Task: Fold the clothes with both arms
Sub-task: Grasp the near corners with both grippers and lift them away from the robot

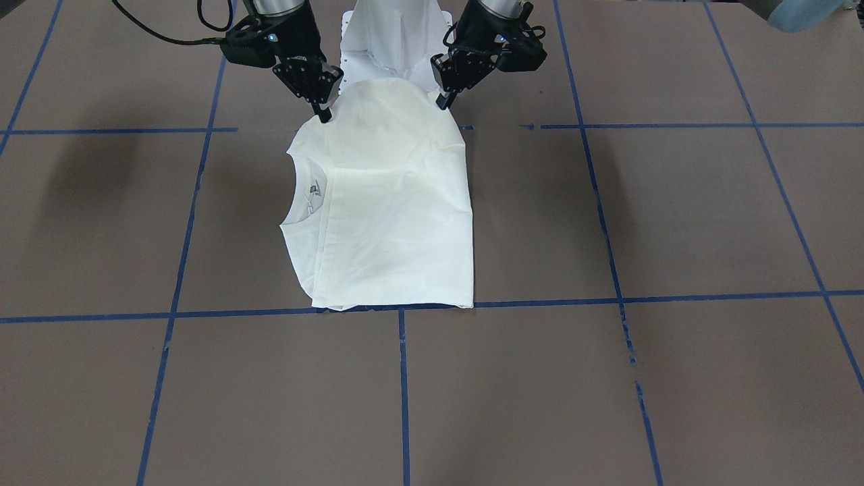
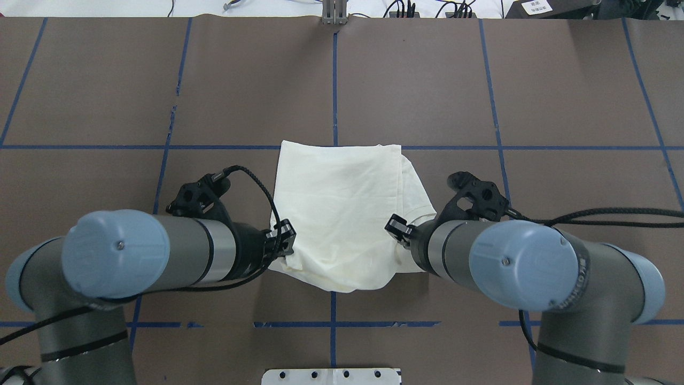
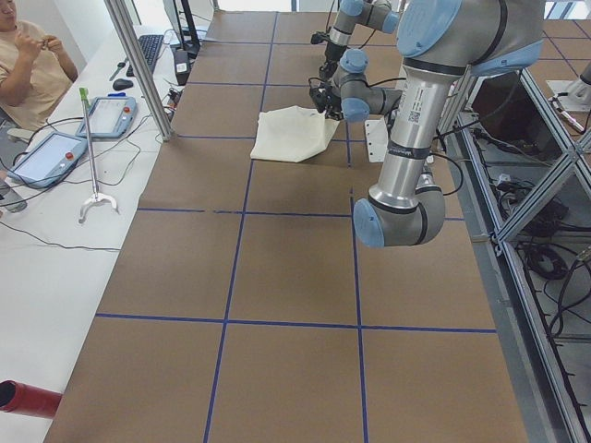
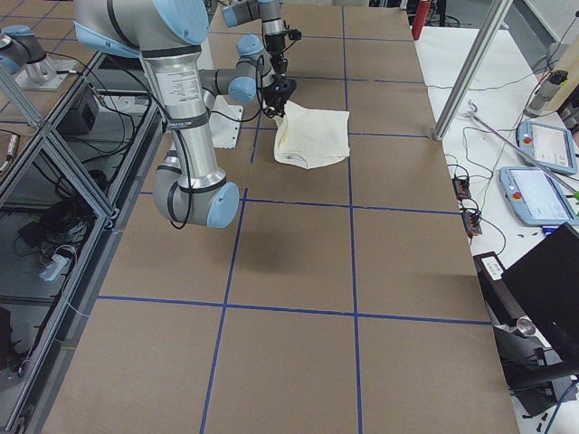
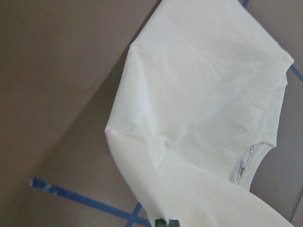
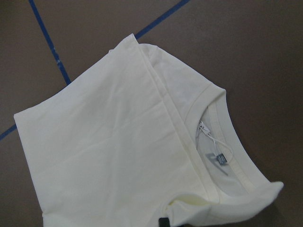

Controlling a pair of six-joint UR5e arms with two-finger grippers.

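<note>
Overhead exterior: shows the shirt [image 2: 342, 214] mid-table, folded to a rough rectangle, plain cream side up; puts its far edge along a blue tape line [image 2: 449, 147] on the brown table [image 2: 107, 96], neck end toward the robot's right; finds the left gripper [image 2: 285, 241] pinched shut on the near left corner of the cloth; finds the right gripper [image 2: 396, 227] likewise closed on the near right corner, just beside the neck end; catches that near edge lifted off the table, cloth bulging toward the robot between the two grips; leaves the rest lying flat.

Front-facing: confirms both pairs of fingers together on the fabric, tips angled down and inward; shows the ribbed neck [image 1: 295, 192] open toward the robot's right with a small label [image 1: 312, 189] inside.

Left wrist: shows cloth rising in a ridge to dark fingertips [image 5: 162, 222] at the bottom border; right wrist: shows only a sliver of a dark tip at the bottom border, a rolled lip of fabric touching it, neck and label just beside.

Exterior left: shows a person [image 3: 32, 65] seated at a side bench, well apart from the shirt.
</note>
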